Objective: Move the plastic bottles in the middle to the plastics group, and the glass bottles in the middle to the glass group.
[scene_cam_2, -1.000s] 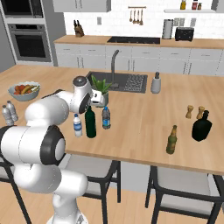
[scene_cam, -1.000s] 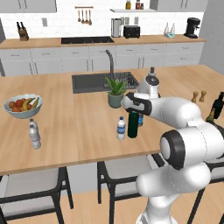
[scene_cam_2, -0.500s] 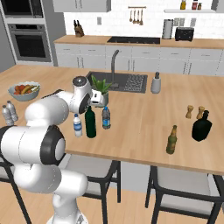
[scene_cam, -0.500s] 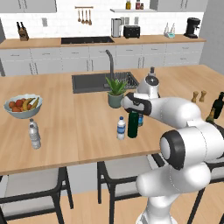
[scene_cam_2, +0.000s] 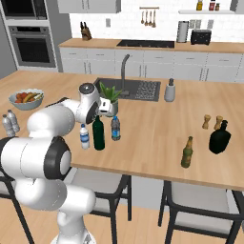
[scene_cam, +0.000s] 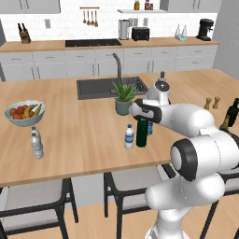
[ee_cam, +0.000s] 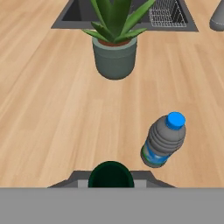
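The tall dark green glass bottle (scene_cam: 142,134) (scene_cam_2: 98,135) stands in the middle of the island. My gripper (scene_cam: 142,118) (scene_cam_2: 98,117) (ee_cam: 110,177) is shut on its neck from above; the bottle's round top (ee_cam: 110,174) sits between the fingers. A clear plastic bottle with a dark blue cap (scene_cam: 129,137) (scene_cam_2: 84,137) stands just beside it. A blue-capped plastic bottle (scene_cam: 149,127) (scene_cam_2: 115,128) (ee_cam: 164,140) stands on its other side. The plastics group bottles are far left. The glass group, a blackish bottle (scene_cam_2: 219,138) (scene_cam: 232,112) and an olive-brown one (scene_cam_2: 187,152), is far right.
A potted plant (scene_cam: 123,99) (ee_cam: 114,48) stands just behind the bottles, with the sink (scene_cam: 95,87) beyond it. A fruit bowl (scene_cam: 24,112) sits at the left. Two wooden shakers (scene_cam_2: 212,122) stand by the glass group. A grey dispenser (scene_cam_2: 169,90) is near the sink.
The jaws have closed on the green bottle's neck. The arm and the bottles stay where they were.
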